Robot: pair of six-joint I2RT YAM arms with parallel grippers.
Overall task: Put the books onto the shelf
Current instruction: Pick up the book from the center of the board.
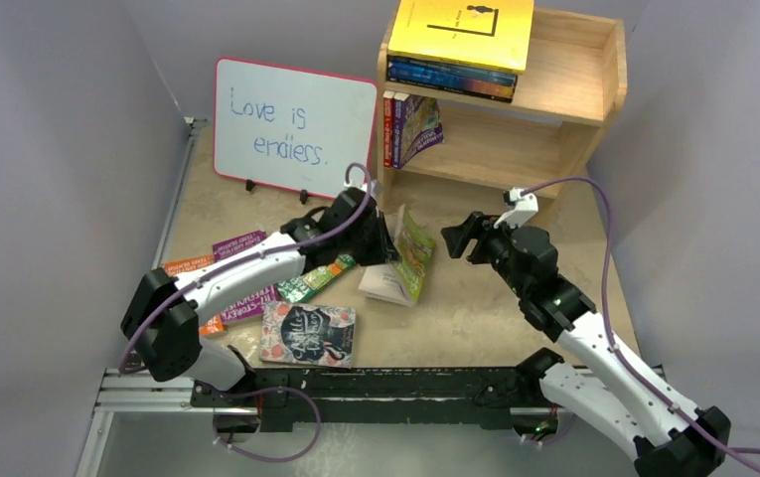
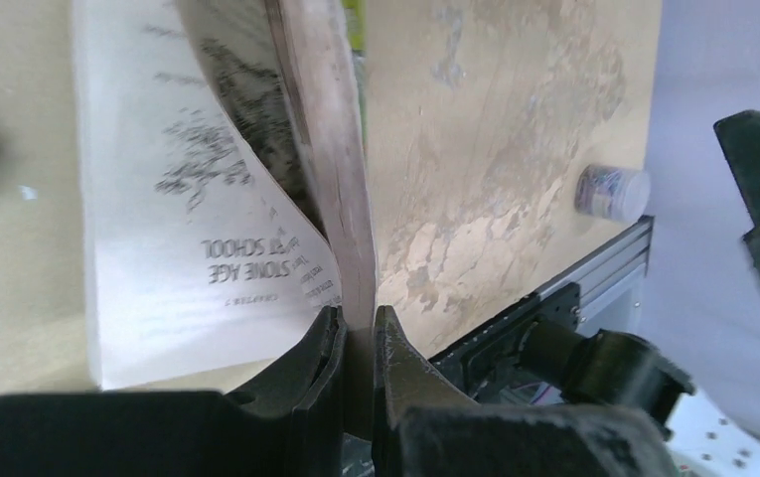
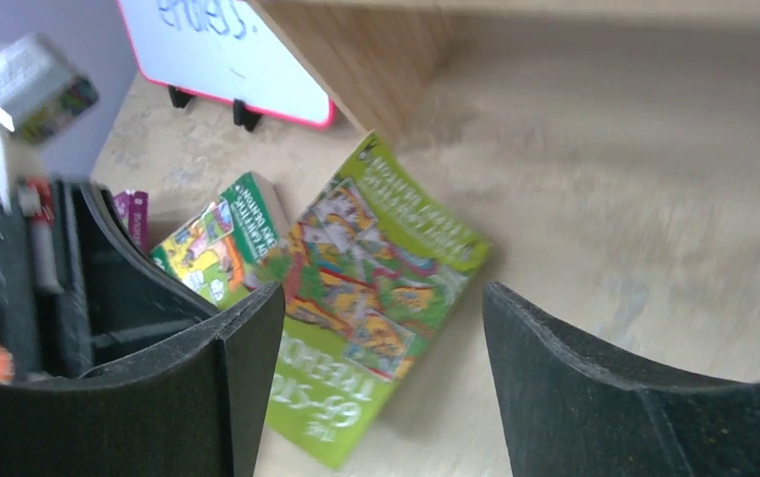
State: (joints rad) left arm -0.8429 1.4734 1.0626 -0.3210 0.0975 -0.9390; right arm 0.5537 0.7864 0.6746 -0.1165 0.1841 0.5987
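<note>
L gripper is clamped on the edge of the green book, which is held upright w/ pages fanning loose, just in front of the shelf. R gripper is seen w/ jaws spread wide, nothing between them, also just in front of the shelf. Step in hand is judged a handover or pickup of this book. Next move calls for a handover to R gripper, w/ pages kept from splaying
</note>
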